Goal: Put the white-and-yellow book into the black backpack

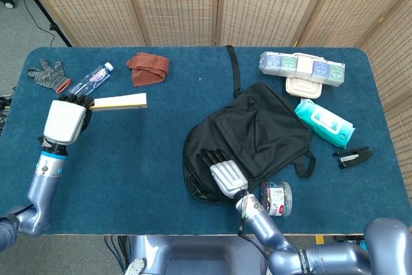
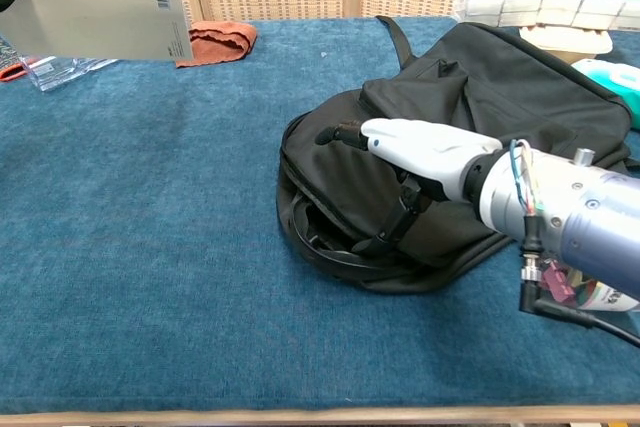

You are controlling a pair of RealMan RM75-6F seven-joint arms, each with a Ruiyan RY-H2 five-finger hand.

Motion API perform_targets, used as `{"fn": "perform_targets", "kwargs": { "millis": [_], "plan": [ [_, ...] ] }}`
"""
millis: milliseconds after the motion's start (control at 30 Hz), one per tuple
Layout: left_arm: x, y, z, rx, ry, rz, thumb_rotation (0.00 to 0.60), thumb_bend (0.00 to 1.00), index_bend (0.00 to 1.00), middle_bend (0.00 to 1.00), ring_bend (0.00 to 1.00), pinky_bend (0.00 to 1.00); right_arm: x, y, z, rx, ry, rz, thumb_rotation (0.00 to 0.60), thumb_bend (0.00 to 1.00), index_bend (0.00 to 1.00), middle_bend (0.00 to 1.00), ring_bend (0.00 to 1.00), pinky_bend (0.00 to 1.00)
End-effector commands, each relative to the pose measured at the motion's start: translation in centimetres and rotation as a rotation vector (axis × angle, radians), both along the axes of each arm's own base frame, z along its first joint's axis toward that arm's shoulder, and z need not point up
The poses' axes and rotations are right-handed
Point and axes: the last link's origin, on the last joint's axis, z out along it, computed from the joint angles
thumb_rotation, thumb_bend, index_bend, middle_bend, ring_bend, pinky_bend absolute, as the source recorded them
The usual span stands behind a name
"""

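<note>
glove (image 1: 47, 73), bottle (image 1: 90, 79), brown cloth (image 1: 148, 68)

left hand (image 1: 64, 120) raised and gripping, right hand (image 1: 223, 175) outstretched
</note>
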Motion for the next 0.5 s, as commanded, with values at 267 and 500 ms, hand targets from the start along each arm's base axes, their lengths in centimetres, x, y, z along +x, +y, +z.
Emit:
{"fn": "perform_targets", "kwargs": {
  "millis": [267,500],
  "plan": [
    [-0.1,0.0,0.2,0.003,-0.003,0.002,0.6,0.54,0.83,0.66,0.58,0.65,-0.6,-0.8,-0.5,-0.064,0.022,-0.014,0.6,0.13,0.38,0.44,0.48,0.52],
    [-0.3,-0.2,0.5,0.007,-0.003,0.001,0.6,0.54,0.83,0.66,0.58,0.65,-1.1,-1.3,-0.8,-0.065,0.024,-0.026,0.6,0.92,0.58,0.65,0.68,0.67]
  ]
}}
